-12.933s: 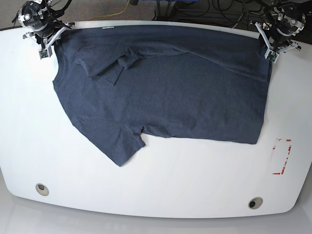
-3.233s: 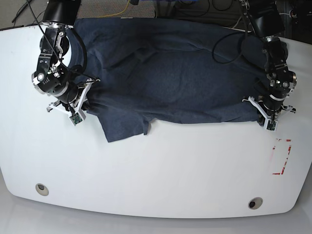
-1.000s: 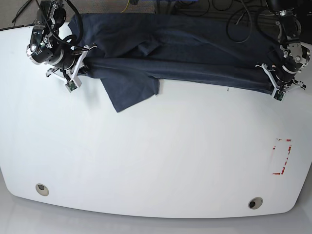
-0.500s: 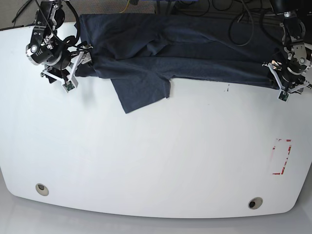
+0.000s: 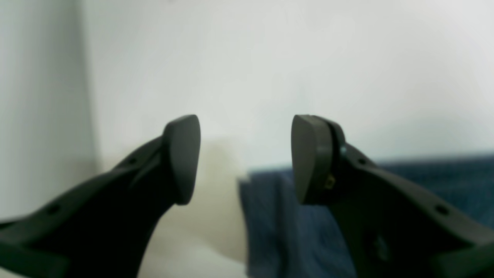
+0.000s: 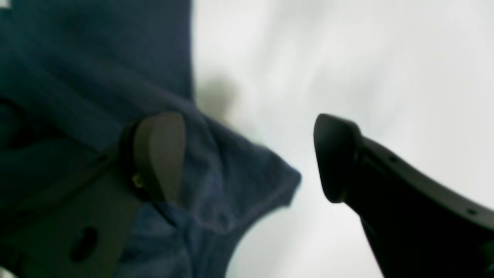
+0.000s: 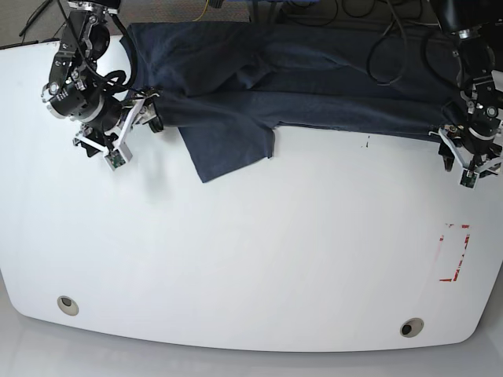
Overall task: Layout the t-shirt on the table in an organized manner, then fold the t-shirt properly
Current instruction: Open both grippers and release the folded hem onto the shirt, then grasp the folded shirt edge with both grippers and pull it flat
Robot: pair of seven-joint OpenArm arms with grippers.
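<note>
The dark navy t-shirt (image 7: 314,78) lies doubled over along the back of the white table (image 7: 251,259), with one sleeve flap pointing toward the front. My right gripper (image 7: 132,133) stands open just off the shirt's left end. In the right wrist view the right gripper (image 6: 247,154) is wide open over a loose corner of the t-shirt (image 6: 231,185), gripping nothing. My left gripper (image 7: 469,166) hangs open just in front of the shirt's right end. In the left wrist view the left gripper (image 5: 245,154) is empty, with the t-shirt (image 5: 278,224) edge blurred below it.
A red tape outline (image 7: 454,251) marks the table at the right. Two round grommet holes (image 7: 68,305) (image 7: 410,327) sit near the front edge. Cables (image 7: 393,31) run behind the table's back edge.
Both grippers have opened and let go of the shirt's folded edge, then drawn slightly toward the front. The shirt has settled on the table and its sleeve flap has shifted a little right.
</note>
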